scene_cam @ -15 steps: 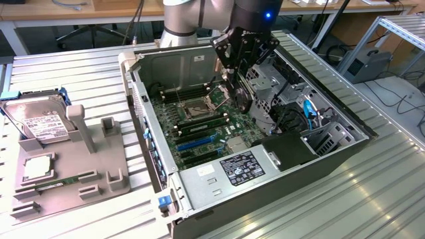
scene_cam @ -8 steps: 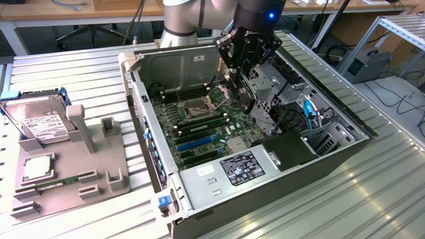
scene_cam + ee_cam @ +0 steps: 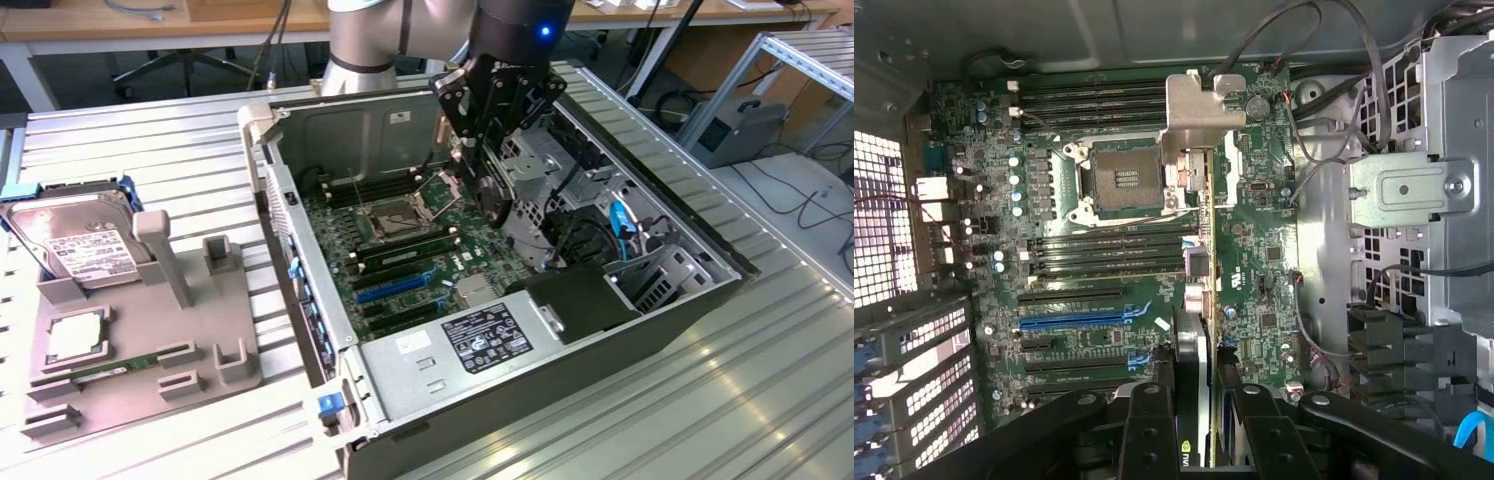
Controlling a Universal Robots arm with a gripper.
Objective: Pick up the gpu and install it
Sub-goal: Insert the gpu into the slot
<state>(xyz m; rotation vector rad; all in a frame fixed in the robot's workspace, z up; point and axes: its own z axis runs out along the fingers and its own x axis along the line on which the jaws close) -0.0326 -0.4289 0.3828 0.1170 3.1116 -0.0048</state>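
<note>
Black-fingered hand (image 3: 1197, 415), part-closed, clamps the gpu (image 3: 1196, 270), a thin green card with a silvery metal bracket, held edge-on above the green motherboard (image 3: 1254, 250) inside the open grey computer case (image 3: 400, 365). Pickup looks done; seating remains, as the blue expansion slot (image 3: 1069, 322) lies bare.

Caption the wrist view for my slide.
The gripper holds the gpu edge-on over the motherboard inside the open computer case.
</note>
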